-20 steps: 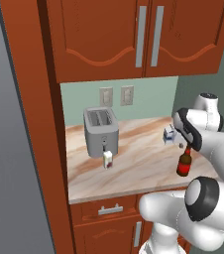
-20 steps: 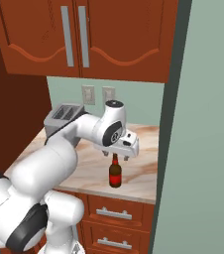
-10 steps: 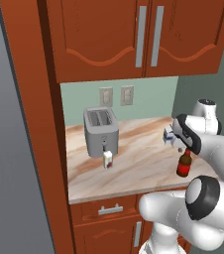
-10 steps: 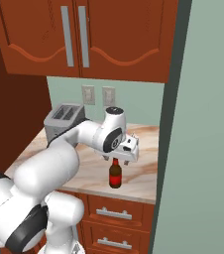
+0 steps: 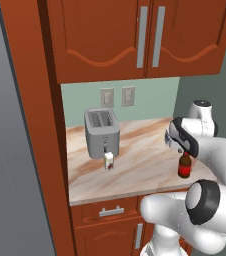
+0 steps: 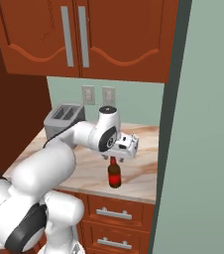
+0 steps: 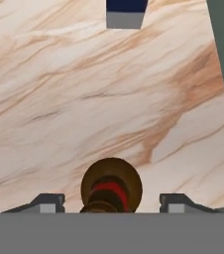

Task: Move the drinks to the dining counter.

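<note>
1. On the narrow marbled counter, the bottle stands upright near the front edge.
2. My gripper sits directly over its neck, fingers at three and nine o'clock (gaps visible, not clamped).
3. The carton stands before the toaster.

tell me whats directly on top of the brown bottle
The gripper hangs over the brown bottle, one of its fingers on each side of the neck. The hand hides the cap in both base views.
</note>
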